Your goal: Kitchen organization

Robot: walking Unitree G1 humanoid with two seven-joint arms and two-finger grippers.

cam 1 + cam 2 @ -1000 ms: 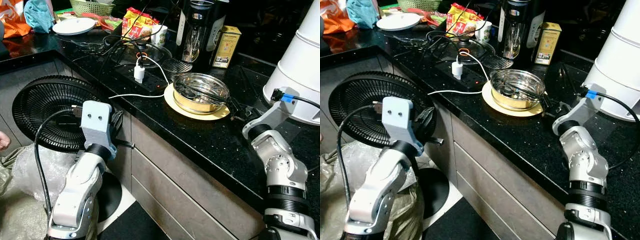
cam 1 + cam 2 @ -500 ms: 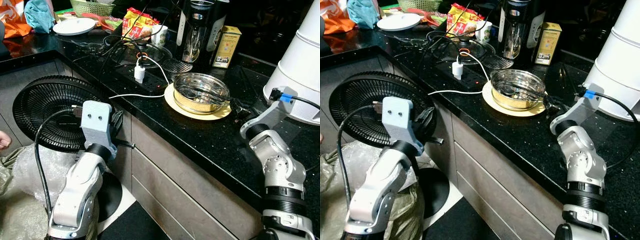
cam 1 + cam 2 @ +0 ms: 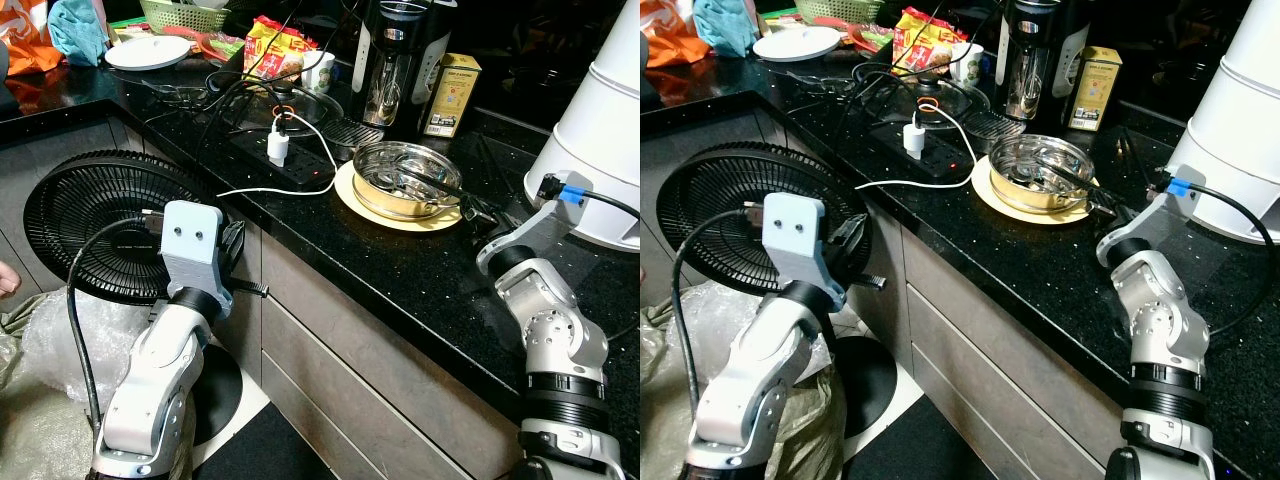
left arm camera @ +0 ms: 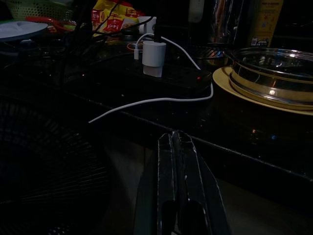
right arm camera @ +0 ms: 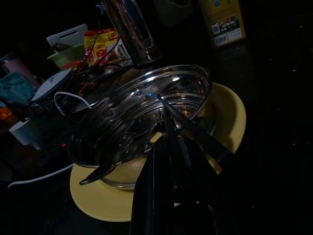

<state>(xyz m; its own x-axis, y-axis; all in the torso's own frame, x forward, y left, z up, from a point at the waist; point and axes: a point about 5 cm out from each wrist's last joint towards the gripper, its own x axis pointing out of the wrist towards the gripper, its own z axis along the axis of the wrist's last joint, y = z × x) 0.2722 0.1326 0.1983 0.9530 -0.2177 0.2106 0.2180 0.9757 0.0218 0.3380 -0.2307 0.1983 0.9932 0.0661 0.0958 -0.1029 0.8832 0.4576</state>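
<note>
A steel bowl [image 3: 405,180] with dark utensils inside rests on a yellow plate [image 3: 400,221] near the front of the black counter [image 3: 400,280]. My right gripper [image 3: 470,211] lies low on the counter at the bowl's right rim, fingers shut and aimed at the bowl [image 5: 122,122] and plate [image 5: 230,117]. A black utensil handle sticks out of the bowl beside those fingers. Whether they touch it cannot be made out. My left gripper [image 3: 236,244] is shut and held in front of the counter edge, by the fan.
A power strip [image 3: 290,162] with a white charger [image 3: 279,148] and cables lies left of the plate. Behind stand a black kettle [image 3: 400,60] and a yellow box [image 3: 444,95]. A big white container [image 3: 600,120] is at right, a black fan [image 3: 90,230] below left.
My right arm has edged a little toward the bowl. The head view has hardly shifted. The left arm has stayed put.
</note>
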